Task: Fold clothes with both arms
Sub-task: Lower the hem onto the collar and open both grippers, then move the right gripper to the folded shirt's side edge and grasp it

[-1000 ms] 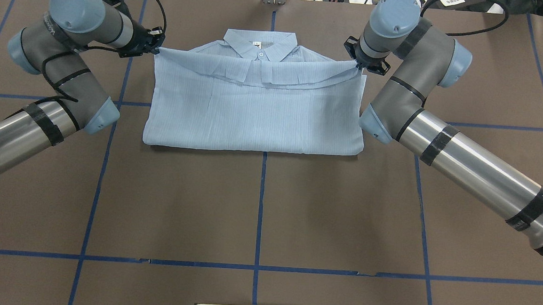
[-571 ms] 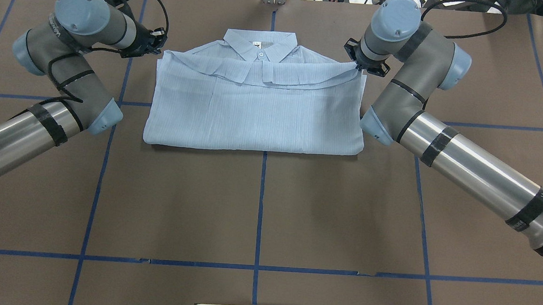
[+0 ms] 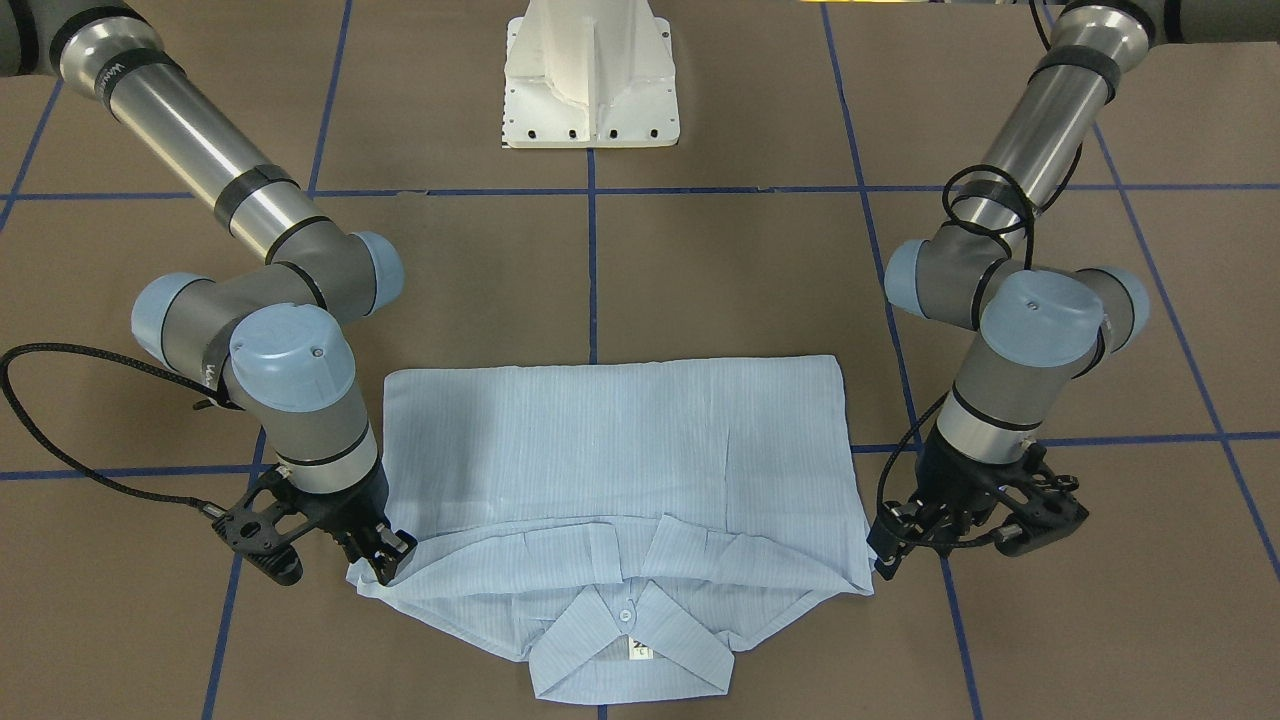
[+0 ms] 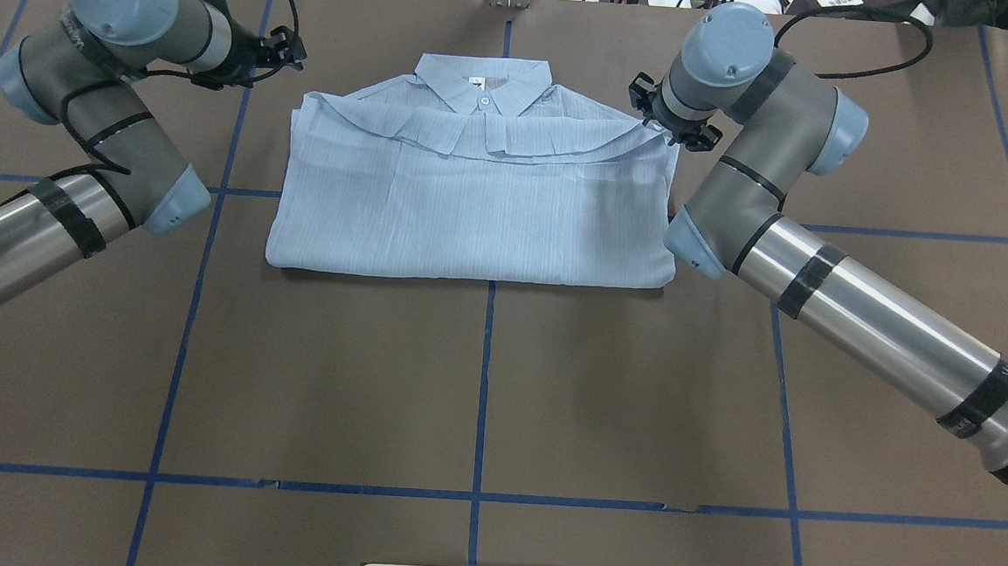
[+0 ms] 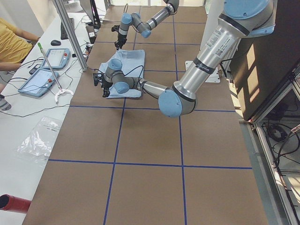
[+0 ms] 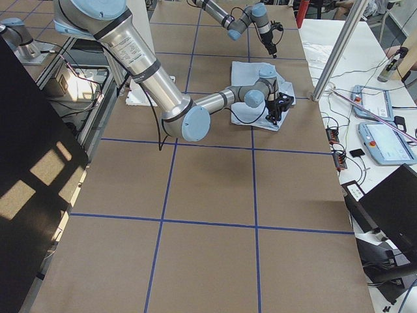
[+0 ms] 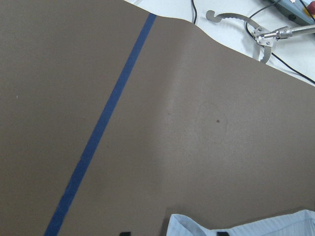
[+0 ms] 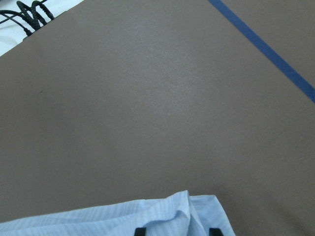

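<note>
The pale-blue striped shirt (image 4: 474, 202) lies folded flat on the brown table, collar at the far side, with its hem edge folded up to just below the collar (image 3: 625, 640). My left gripper (image 4: 293, 48) is open and empty, and stands clear of the shirt's left shoulder corner. In the left wrist view (image 7: 172, 233) that corner (image 7: 197, 226) lies just below the spread fingers. My right gripper (image 4: 667, 125) is open at the shirt's right corner (image 3: 375, 585). In the right wrist view (image 8: 177, 231) loose cloth (image 8: 147, 211) lies between the fingers.
The white pedestal base (image 3: 590, 80) stands at the near edge of the table. Blue tape lines (image 4: 484, 387) cross the brown mat. Beyond the far edge there are cables, tablets (image 5: 47, 58), a person in yellow (image 5: 11, 44) and a metal tool (image 7: 256, 29).
My left gripper has let go of the left corner and risen slightly. My right gripper has opened and the taut folded edge has settled onto the shirt.
</note>
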### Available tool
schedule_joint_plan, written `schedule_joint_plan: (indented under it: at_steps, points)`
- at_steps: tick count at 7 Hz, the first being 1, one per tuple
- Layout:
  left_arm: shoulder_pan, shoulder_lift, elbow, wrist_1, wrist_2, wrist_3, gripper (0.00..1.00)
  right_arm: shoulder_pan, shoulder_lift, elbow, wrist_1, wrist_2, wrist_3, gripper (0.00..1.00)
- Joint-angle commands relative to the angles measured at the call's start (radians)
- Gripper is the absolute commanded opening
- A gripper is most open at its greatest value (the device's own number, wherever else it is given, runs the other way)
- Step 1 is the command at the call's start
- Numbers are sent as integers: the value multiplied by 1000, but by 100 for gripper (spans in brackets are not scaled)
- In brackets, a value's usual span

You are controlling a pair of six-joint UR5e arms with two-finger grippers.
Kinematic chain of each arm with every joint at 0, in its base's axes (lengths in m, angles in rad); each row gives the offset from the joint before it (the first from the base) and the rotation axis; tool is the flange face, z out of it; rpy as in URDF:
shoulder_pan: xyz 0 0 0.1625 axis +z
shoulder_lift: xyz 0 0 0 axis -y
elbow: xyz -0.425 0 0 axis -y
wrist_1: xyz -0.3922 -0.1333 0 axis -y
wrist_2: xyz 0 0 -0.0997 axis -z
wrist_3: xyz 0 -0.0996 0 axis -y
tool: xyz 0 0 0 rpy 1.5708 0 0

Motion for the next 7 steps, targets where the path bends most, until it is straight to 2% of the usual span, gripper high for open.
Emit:
schedule_joint_plan:
  at_steps: [1, 2, 5, 7]
  points:
    - [-8, 94, -132, -5, -5, 11, 83, -43, -205, 290, 5, 2, 7, 100]
    - [-6, 102, -134, -28, -5, 11, 83, -64, -260, 388, -12, 2, 12, 100]
    - [-6, 113, -158, -56, -56, 14, 83, -124, -390, 564, -16, 5, 38, 100]
    - [-6, 116, -189, -47, -53, 12, 83, -190, -433, 562, -6, -11, 52, 100]
